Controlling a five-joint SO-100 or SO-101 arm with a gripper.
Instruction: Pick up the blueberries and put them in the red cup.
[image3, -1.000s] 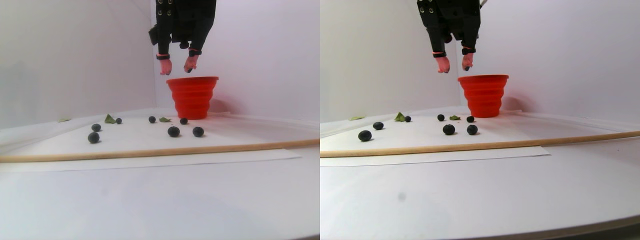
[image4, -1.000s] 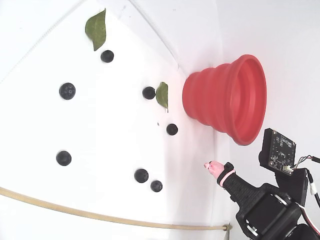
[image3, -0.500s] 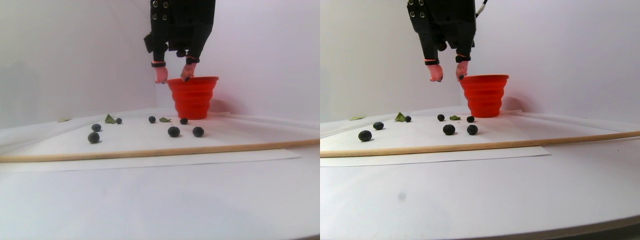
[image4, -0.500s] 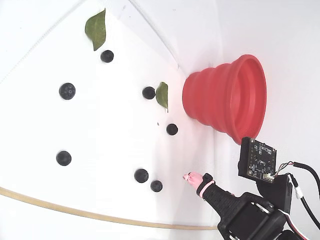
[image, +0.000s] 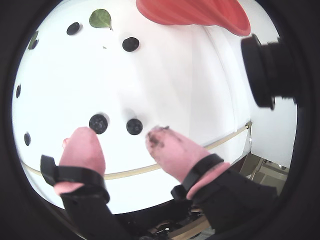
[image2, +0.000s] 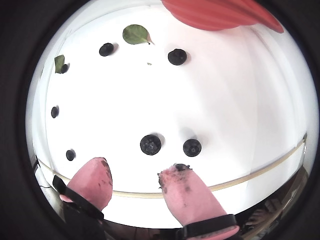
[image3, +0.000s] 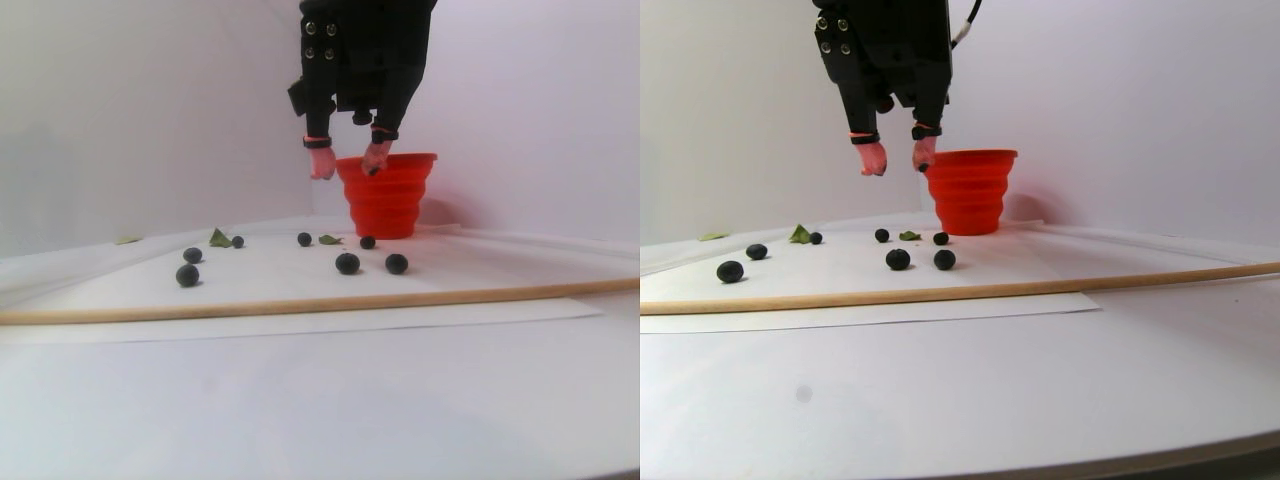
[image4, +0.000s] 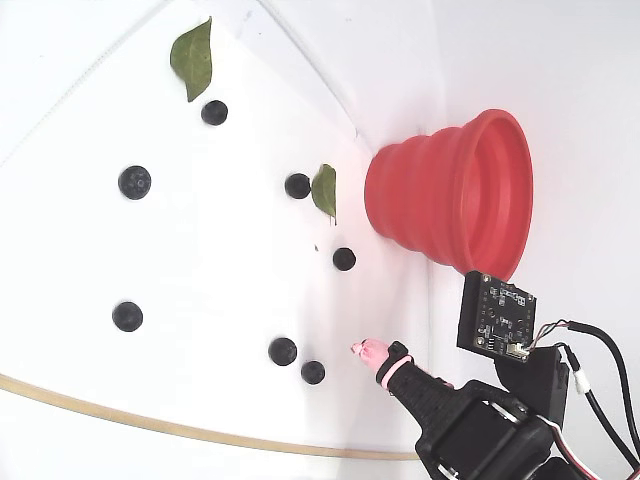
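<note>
Several blueberries lie scattered on the white sheet. Two of them (image: 98, 123) (image: 134, 126) sit close together below my fingertips; they also show in another wrist view (image2: 150, 144) (image2: 192, 147), in the stereo pair view (image3: 347, 263) and in the fixed view (image4: 283, 351). The red cup (image3: 386, 195) stands upright at the back, and its rim shows in both wrist views (image: 200, 12) (image2: 220, 12) and in the fixed view (image4: 450, 195). My gripper (image: 120, 135) (image2: 137, 169) (image3: 348, 168) hangs open and empty high above the sheet, beside the cup's rim. Its pink fingertips (image4: 370, 352) are stained dark.
Green leaves (image4: 192, 55) (image4: 324, 190) (image2: 136, 34) lie among the berries. A thin wooden stick (image3: 300, 300) (image4: 150, 425) runs along the sheet's near edge. A black camera (image: 265, 70) and its circuit board (image4: 495, 315) ride beside the wrist. White walls stand behind the cup.
</note>
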